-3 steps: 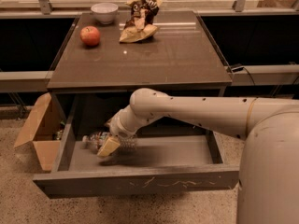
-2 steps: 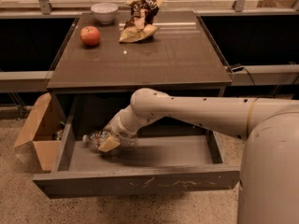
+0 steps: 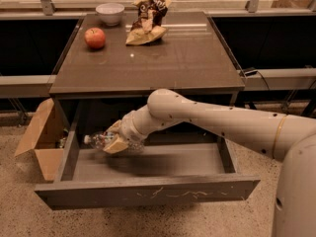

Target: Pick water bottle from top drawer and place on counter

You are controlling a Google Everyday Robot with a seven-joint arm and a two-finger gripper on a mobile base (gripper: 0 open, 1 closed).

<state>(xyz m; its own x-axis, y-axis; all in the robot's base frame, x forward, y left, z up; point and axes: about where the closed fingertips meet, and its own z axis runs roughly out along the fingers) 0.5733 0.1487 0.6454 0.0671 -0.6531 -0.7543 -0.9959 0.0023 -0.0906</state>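
The water bottle (image 3: 98, 140) is clear with a white cap pointing left. It lies on its side at the left end of the open top drawer (image 3: 148, 194), just above the drawer floor. My gripper (image 3: 116, 142) reaches in from the right and is shut on the bottle's body. Its tan fingertips (image 3: 115, 145) hide the middle of the bottle. The counter (image 3: 173, 58) is the dark glossy top above the drawer.
On the counter are a red apple (image 3: 95, 37) at the back left, a white bowl (image 3: 110, 13) and a crumpled brown bag (image 3: 147, 21). An open cardboard box (image 3: 42, 137) stands on the floor to the left of the drawer.
The gripper closed around the bottle and rose a little, lifting the bottle slightly off the drawer floor.
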